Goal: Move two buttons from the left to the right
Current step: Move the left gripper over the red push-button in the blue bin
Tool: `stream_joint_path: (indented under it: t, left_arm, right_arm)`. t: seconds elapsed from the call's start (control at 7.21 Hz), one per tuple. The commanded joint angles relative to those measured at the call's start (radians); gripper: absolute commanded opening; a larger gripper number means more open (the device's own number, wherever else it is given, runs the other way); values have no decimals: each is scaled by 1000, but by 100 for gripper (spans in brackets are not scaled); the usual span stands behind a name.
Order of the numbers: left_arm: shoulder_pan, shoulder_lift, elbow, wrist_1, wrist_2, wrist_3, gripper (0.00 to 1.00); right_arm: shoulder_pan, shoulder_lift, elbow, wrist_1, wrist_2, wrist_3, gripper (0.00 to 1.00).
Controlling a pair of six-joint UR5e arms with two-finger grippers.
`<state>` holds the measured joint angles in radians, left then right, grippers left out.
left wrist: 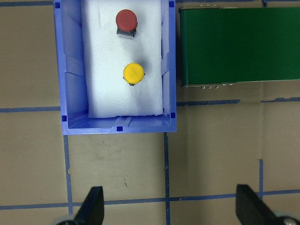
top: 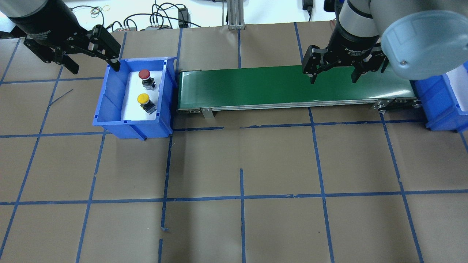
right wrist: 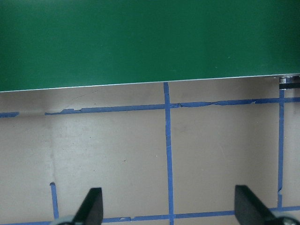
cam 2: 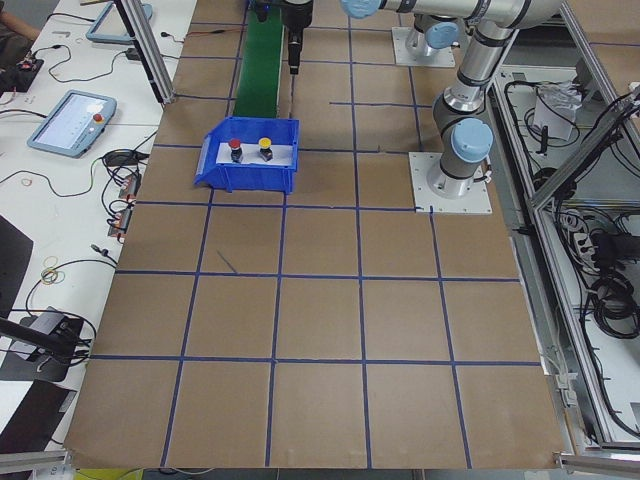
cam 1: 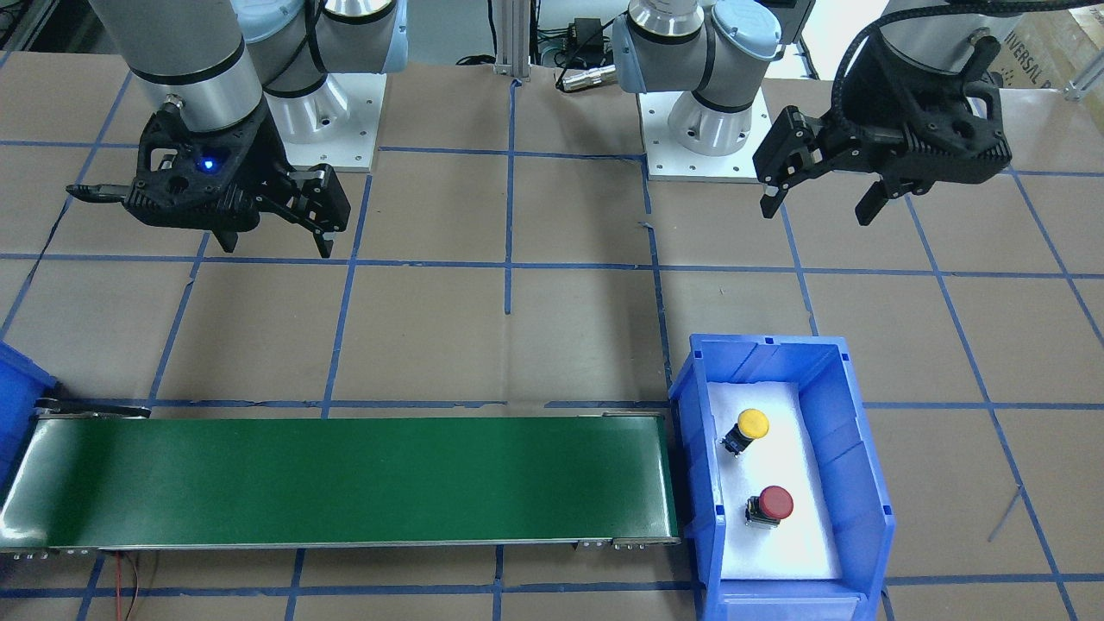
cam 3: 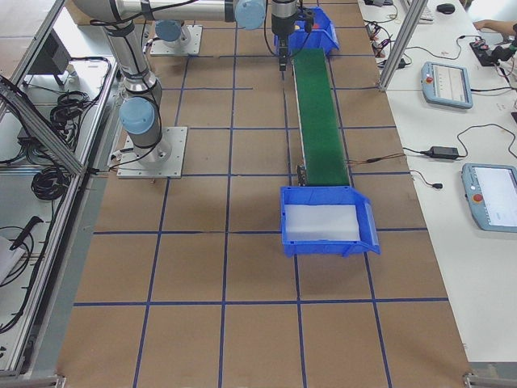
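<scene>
A long green belt [cam 1: 345,479] lies across the table [top: 241,157], and a blue bin [top: 109,98] sits right against the belt's end on the robot's left side. Both buttons rest in this bin on a white pad [left wrist: 108,70], caps up and a little apart from each other. The yellow button [cam 1: 753,423] is about level with the belt's edge nearest the robot. The red button [cam 1: 774,502] is farther from the robot, closer to the belt's other edge.

The left gripper [cam 1: 818,210] hovers above the table past the belt's left end, on the robot's side of the bin, its fingers spread wide with nothing between them. The right gripper [top: 333,80] hangs near the belt's robot-side edge, toward the belt's right end, its fingers also spread and empty. A second blue bin [top: 437,109] stands at the belt's right end.
</scene>
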<state>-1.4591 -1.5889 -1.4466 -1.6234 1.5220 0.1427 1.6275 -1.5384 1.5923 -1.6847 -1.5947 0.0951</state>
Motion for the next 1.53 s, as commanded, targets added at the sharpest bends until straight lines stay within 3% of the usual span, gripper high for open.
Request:
stream_joint_path:
  t: [0.0,0.28,0.55,0.97,1.39]
  left_arm:
    - [6,-142,12,75,39,14,100]
    - [8,-281,14,259,38,26,100]
    - [13,-336,31,281,35,32,100]
    - [16,-475,132,302,30,20,100]
    - [16,-551,133,370,24,5,100]
  right_arm:
    - [0,0,0,0,1,0,100]
    - [0,0,0,-1,1,0,100]
    - [0,0,0,-1,1,0,100]
    - [0,0,0,-1,1,0,100]
    - [0,0,0,0,1,0,100]
